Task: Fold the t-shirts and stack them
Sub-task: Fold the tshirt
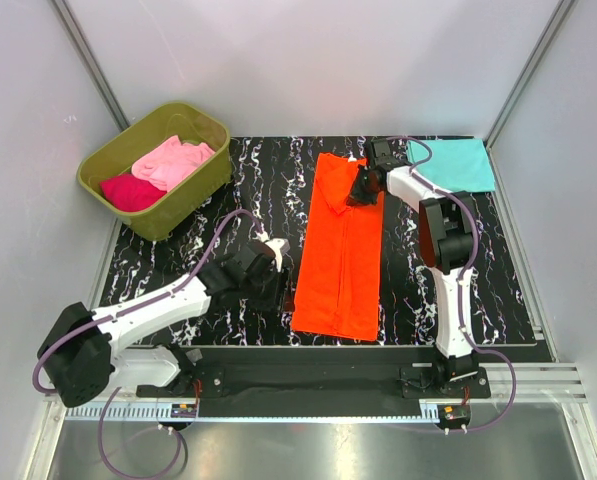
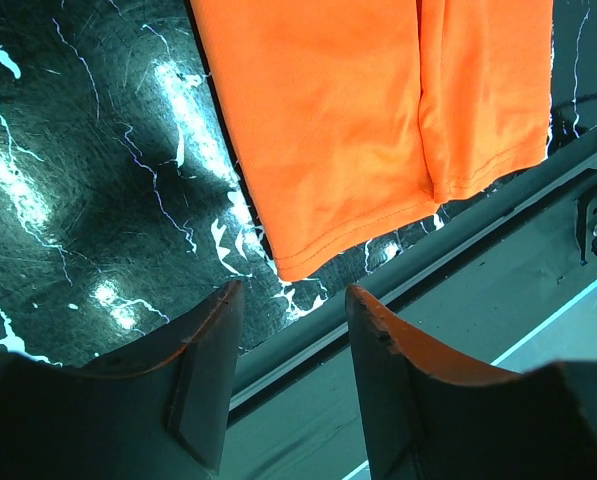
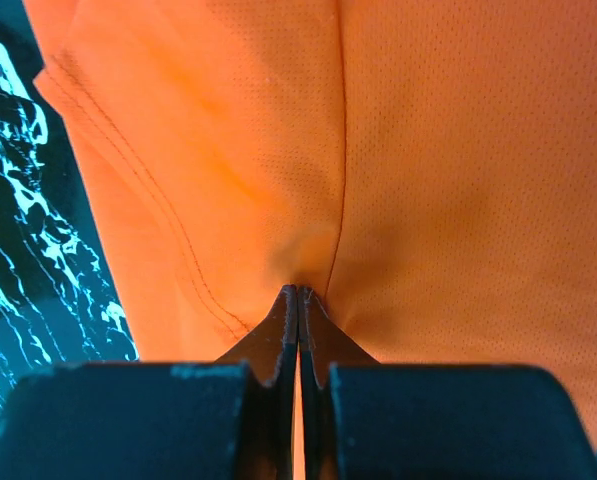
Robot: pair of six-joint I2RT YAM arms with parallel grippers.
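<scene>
Two garments, the pink t-shirt (image 1: 173, 160) and the magenta t-shirt (image 1: 130, 190), are seen in the olive tub (image 1: 183, 205) at far left. The left gripper (image 2: 293, 300) is held apart and empty over the marbled table (image 1: 228, 170), beside the near corner of the orange t-shirt (image 1: 343, 260), which is laid lengthwise mid-table. Its far part is pinched by the closed right gripper (image 3: 298, 292). The teal t-shirt (image 1: 458, 163) lies folded at far right.

You're working in a robotics lab test cell, not a home or shop. Plain pale panel walls (image 1: 308, 60) set in bare aluminium struts (image 1: 86, 52) box in the desk (image 1: 218, 190), which is topped with a black marbled mat. The left arm (image 1: 148, 310) and right arm (image 1: 446, 250) are bolted to a metal rail (image 1: 318, 378) at its near edge, and exposed cables (image 1: 514, 385) loop from their bases.
</scene>
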